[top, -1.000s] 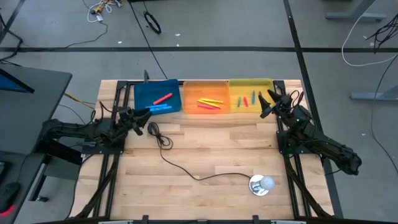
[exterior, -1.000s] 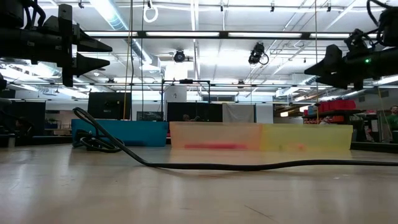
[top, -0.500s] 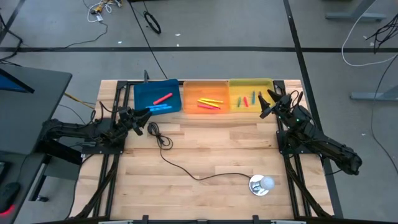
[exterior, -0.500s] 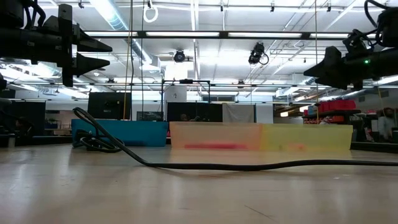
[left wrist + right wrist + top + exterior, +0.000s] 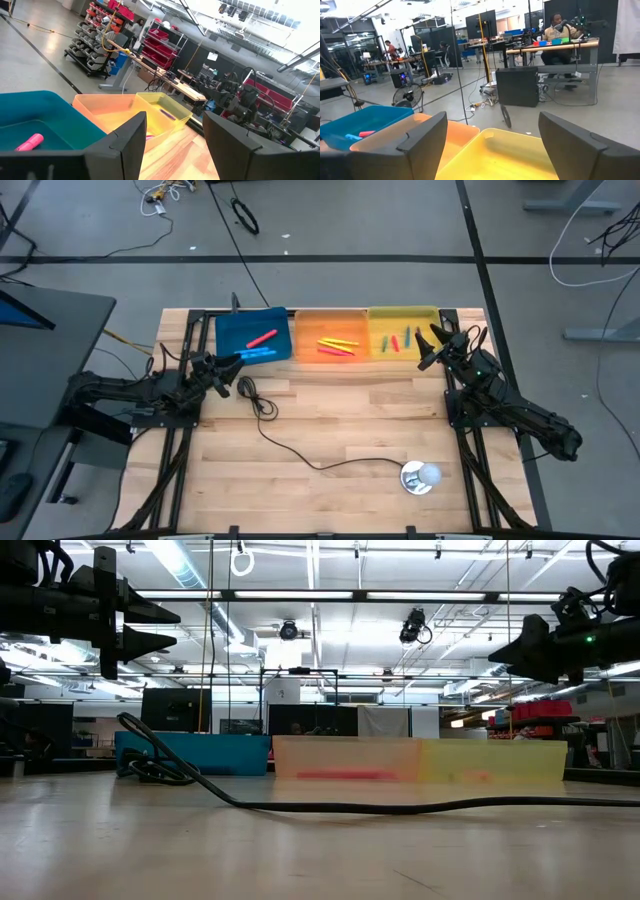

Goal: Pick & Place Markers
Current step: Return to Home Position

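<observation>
All the short coloured markers point(image 5: 338, 345) we can see lie flat in the blue plastic bin point(image 5: 228, 328), the orange bin point(image 5: 308, 323) and the yellow bin point(image 5: 378, 318). None lies on the wooden table point(image 5: 330, 420), so we judge sorting finished. Orange-bin ones run crosswise, yellow-bin ones mostly front-to-back. Left gripper point(image 5: 232, 363) and right gripper point(image 5: 432, 345) hang wide open and empty at the table's sides.

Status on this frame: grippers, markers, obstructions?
Left gripper open, empty, by blue tray. Right gripper open, empty, by yellow tray. Markers in trays. Black cable lies across table.

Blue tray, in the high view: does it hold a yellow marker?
No, the blue tray holds only a pink marker and blue markers.
</observation>
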